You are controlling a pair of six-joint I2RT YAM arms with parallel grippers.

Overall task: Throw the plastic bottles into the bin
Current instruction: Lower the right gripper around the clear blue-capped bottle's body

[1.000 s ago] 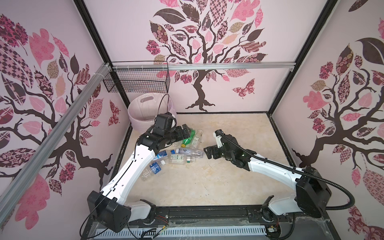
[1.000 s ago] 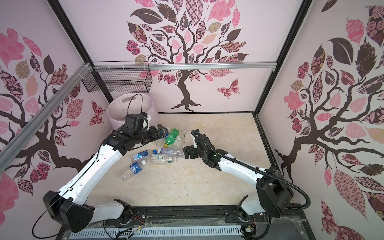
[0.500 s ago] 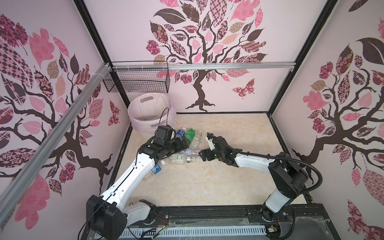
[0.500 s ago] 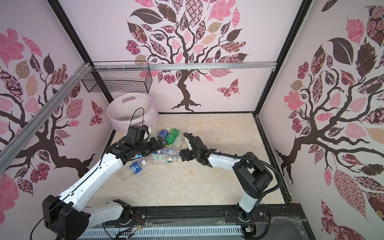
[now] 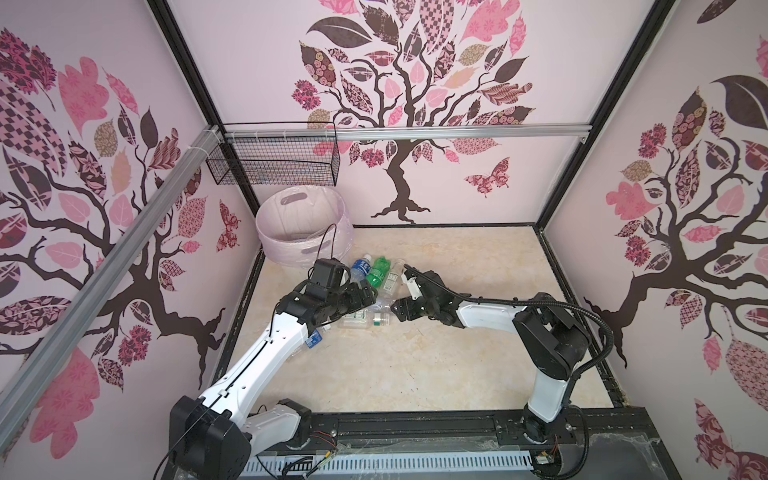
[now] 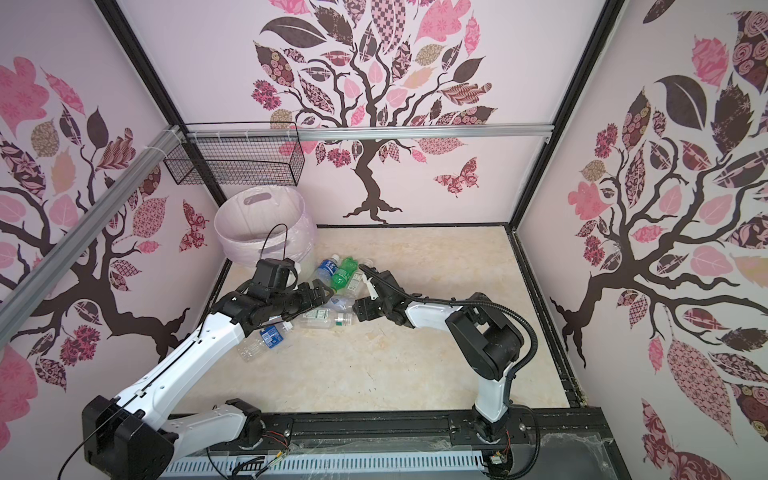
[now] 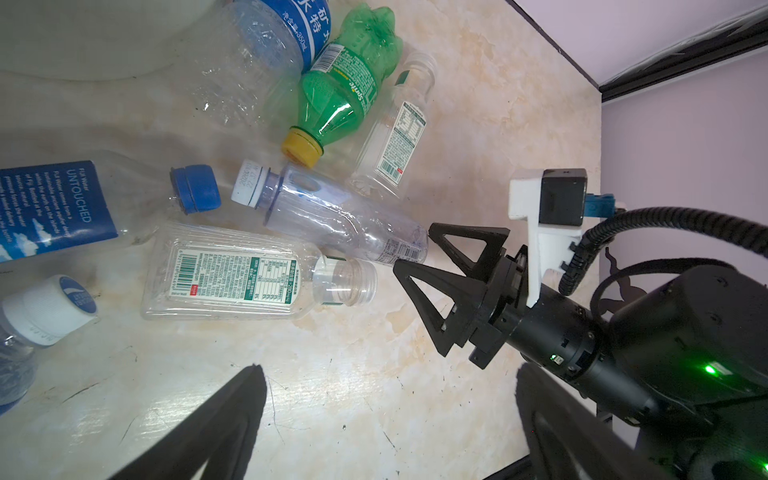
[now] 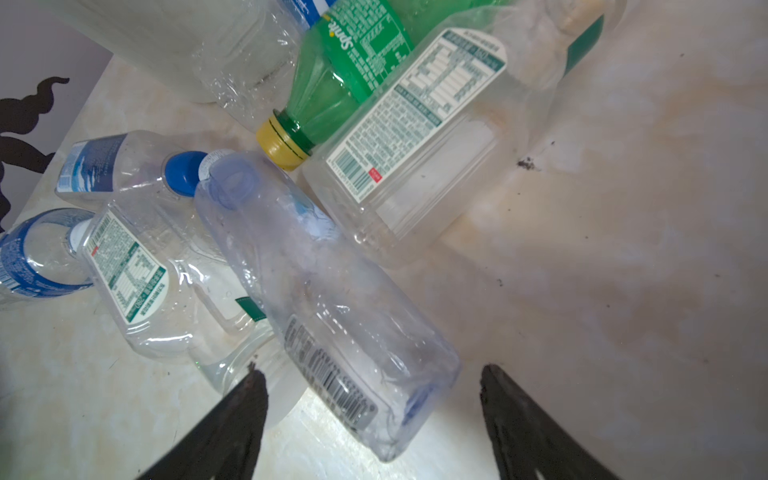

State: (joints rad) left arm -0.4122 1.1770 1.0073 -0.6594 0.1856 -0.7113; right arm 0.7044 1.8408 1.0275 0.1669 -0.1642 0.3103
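Both left gripper (image 7: 390,368) and right gripper (image 8: 372,370) stand jaws apart; right straddles clear bottle's (image 8: 328,299) stiffer base, 3 o'clock of the bottles (image 5: 376,274): likely light, crushable, slick.

My cell: pale pink walls (image 5: 540,83) on three sides, each with a dark-brown tree decal (image 5: 401,183) in pink and patterned leaves. A maroon butterfly decal (image 5: 486,180) sits right of the back trunk. Black metal corner posts (image 5: 179,62) frame the box. A silver aluminium rail (image 5: 457,133) crosses the back wall mid-frame, and another (image 5: 104,270) slants down the left. A black wire mesh basket (image 5: 274,166) hangs upper left of centre. The floor (image 5: 457,257) is beige marble-look, scuffed, with glare patches. Light is even.
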